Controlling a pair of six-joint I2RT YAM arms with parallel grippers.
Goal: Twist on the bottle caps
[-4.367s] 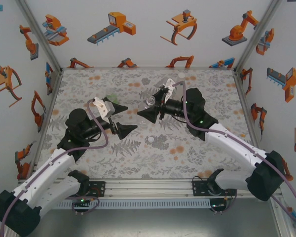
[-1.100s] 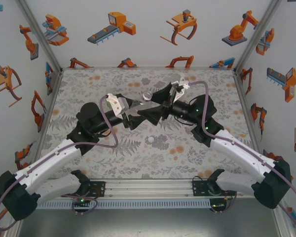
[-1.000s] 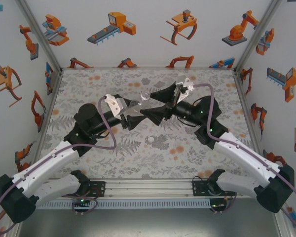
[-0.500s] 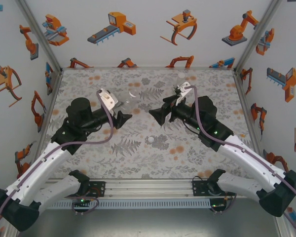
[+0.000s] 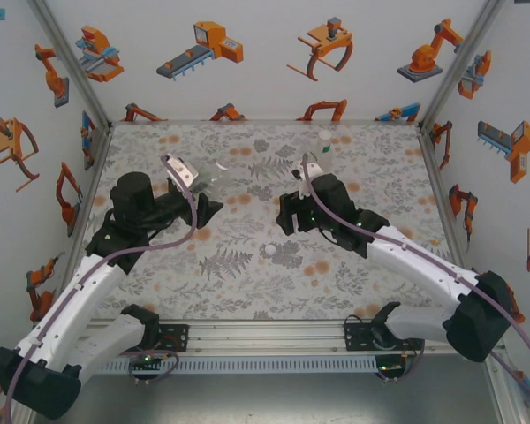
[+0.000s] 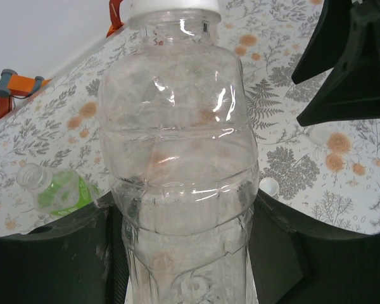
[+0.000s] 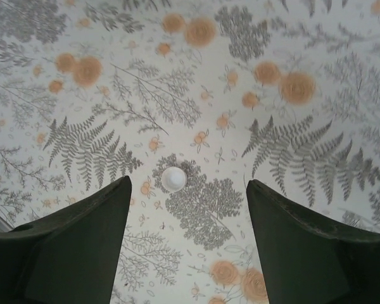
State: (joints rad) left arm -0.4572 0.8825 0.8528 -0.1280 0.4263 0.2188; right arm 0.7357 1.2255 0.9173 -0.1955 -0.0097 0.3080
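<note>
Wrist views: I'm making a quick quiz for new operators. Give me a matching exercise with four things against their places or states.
Things:
1. clear bottle
2. green bottle
3. loose cap
4. right gripper

Places or states:
a. on the table, uncapped
b. open, above the table
c. held in the left gripper, capped
d. on the table, under the right gripper

Pairs: 1-c, 2-a, 3-d, 4-b

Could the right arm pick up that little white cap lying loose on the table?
Probably yes: the right gripper hangs over the cap, jaws open, with nothing between them in the way.
</note>
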